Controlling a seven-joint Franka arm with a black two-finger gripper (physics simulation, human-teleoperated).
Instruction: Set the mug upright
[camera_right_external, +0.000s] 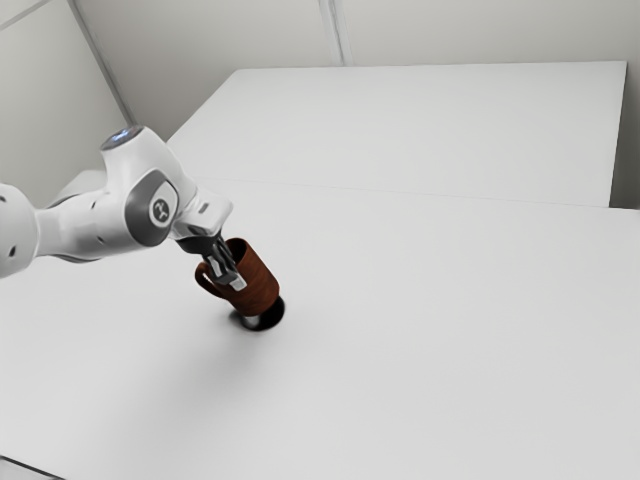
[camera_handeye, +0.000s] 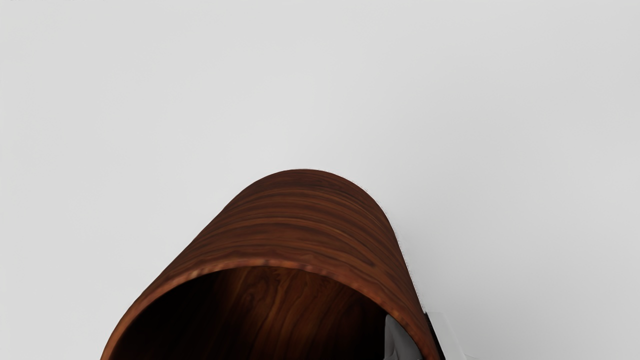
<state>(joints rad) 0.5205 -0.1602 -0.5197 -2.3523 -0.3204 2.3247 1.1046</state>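
Observation:
The brown wood-grained mug (camera_right_external: 258, 284) is tilted in the exterior view, its mouth toward the arm and its handle on the exterior view's left. My gripper (camera_right_external: 234, 279) is at the mug's side near the handle. In the wrist view the mug (camera_handeye: 300, 220) shows its open mouth and outer wall. There my gripper (camera_handeye: 422, 334) has one finger inside the mouth and the other against the outside, shut on the wall between them. The mug's base is turned away from the wrist camera.
A dark round patch (camera_right_external: 268, 316) lies under the mug's lower end, with a small pale spot beside it. The white table (camera_right_external: 430, 350) spreads around, and another white surface (camera_right_external: 420, 125) stands behind it.

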